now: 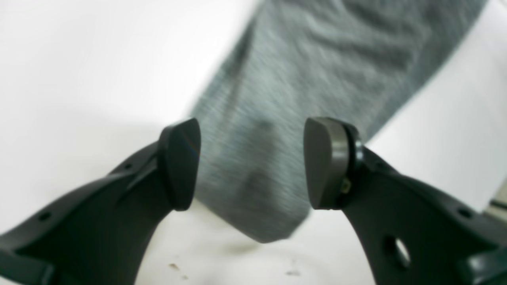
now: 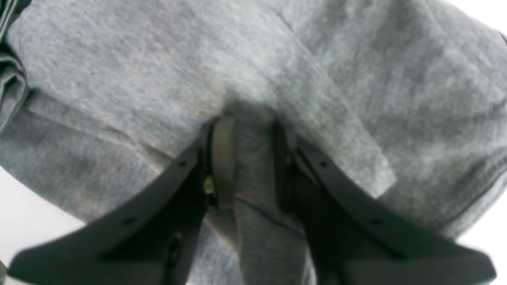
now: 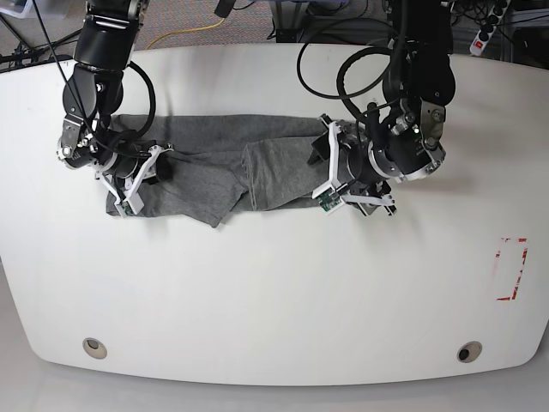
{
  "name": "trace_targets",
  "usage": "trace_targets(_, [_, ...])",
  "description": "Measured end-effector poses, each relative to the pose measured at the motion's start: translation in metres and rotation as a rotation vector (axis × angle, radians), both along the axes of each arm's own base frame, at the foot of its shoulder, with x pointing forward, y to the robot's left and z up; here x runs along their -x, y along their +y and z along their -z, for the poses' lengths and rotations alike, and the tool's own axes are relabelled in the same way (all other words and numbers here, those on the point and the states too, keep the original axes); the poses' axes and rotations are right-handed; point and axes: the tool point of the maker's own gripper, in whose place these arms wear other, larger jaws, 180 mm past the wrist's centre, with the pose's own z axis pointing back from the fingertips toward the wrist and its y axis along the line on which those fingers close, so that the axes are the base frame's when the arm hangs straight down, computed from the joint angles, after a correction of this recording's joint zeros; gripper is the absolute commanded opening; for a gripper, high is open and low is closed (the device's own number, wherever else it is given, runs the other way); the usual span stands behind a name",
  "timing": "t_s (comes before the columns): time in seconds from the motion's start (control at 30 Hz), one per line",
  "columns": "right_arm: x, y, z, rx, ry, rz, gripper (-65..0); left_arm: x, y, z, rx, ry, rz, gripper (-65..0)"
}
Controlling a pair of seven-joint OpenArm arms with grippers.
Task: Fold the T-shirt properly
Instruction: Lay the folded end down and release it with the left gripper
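Grey knit T-shirt (image 3: 225,167) lies as a long band across the table (image 3: 274,292), long axis running 9 to 3 o'clock in the base view. It is partly folded, with a flap turned over near the middle and a loose point hanging at 6 o'clock.

We read the right gripper (image 2: 247,158) as clamped on the T-shirt: its wrist view shows a pinch of cloth standing up between the two jaws, fabric bunched at the tips. In the base view it sits at the band's 9 o'clock end.

Left gripper (image 1: 251,164) has its jaws spread, nothing between them. Its wrist view shows a strip of the T-shirt (image 1: 301,79) on the table beyond the fingertips, running from the gap toward 1 o'clock, with the strip's end at 6 o'clock just past the tips. The pads are clear of the cloth; the view is blurred. In the base view this gripper sits at the band's 3 o'clock end.

The relation that matters: each arm is at its own end of the long axis, the left one nearer the 3 o'clock end, the cloth lying toward 9 o'clock from it. Our guess is the left needs a fresh hold there before the next fold. Risk: with one end pinned, a pull along the axis drags the flap open.
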Motion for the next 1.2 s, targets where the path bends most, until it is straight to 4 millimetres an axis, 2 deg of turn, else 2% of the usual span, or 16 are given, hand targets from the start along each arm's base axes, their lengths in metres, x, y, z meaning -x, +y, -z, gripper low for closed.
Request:
trace_targets(0.17, [-0.001,0.008,0.001,-0.019,-0.002,0.001,-50.4,0.014,-0.008,0.015,-0.029,0.034,0.065,-26.5])
trace_targets(0.37, [-0.001,0.01,0.0,-0.026,-0.004,0.001,-50.4,0.036,-0.033,0.057,-0.013,0.161,0.154,-26.5])
trace_targets(0.5, [-0.001,0.01,0.001,-0.025,-0.004,0.0,-50.4,0.041,-0.042,0.071,-0.063,0.186,0.217,-26.5])
trace_targets(0.6, [-0.001,0.01,-0.002,-0.016,-0.012,-0.004,-49.8,0.037,-0.044,0.065,-0.077,0.153,0.229,-26.5])
trace_targets(0.67, [-0.003,0.008,-0.008,0.006,-0.027,-0.012,-49.6,0.033,-0.046,0.052,-0.07,0.108,0.233,-26.5])
trace_targets(0.77, [-0.008,0.007,-0.024,0.025,-0.072,-0.015,-47.4,0.022,-0.047,0.018,-0.031,-0.002,0.214,-26.5])
trace_targets(0.83, [-0.015,0.001,-0.041,0.004,-0.128,0.016,-40.7,0.01,-0.041,-0.003,-0.015,-0.067,0.184,-26.5])
trace_targets(0.87, [-0.017,0.0,-0.048,-0.022,-0.148,0.032,-36.5,0.007,-0.039,-0.006,-0.011,-0.08,0.174,-26.5])
trace_targets(0.93, [-0.017,-0.01,-0.057,-0.066,-0.154,0.071,-26.2,0.003,-0.03,-0.006,-0.015,-0.079,0.141,-26.5])
trace_targets(1.03, [-0.012,-0.027,-0.065,-0.137,-0.164,0.143,-14.9,0.001,-0.005,0.001,-0.035,-0.059,0.084,-26.5])
trace_targets(1.1, [-0.011,-0.039,-0.073,-0.168,-0.188,0.183,-11.9,0.001,0.016,0.007,-0.058,-0.047,0.033,-26.5])
trace_targets(1.2, [-0.01,-0.05,-0.081,-0.182,-0.197,0.192,-11.9,0.006,0.043,0.017,-0.075,-0.025,-0.03,-26.5])
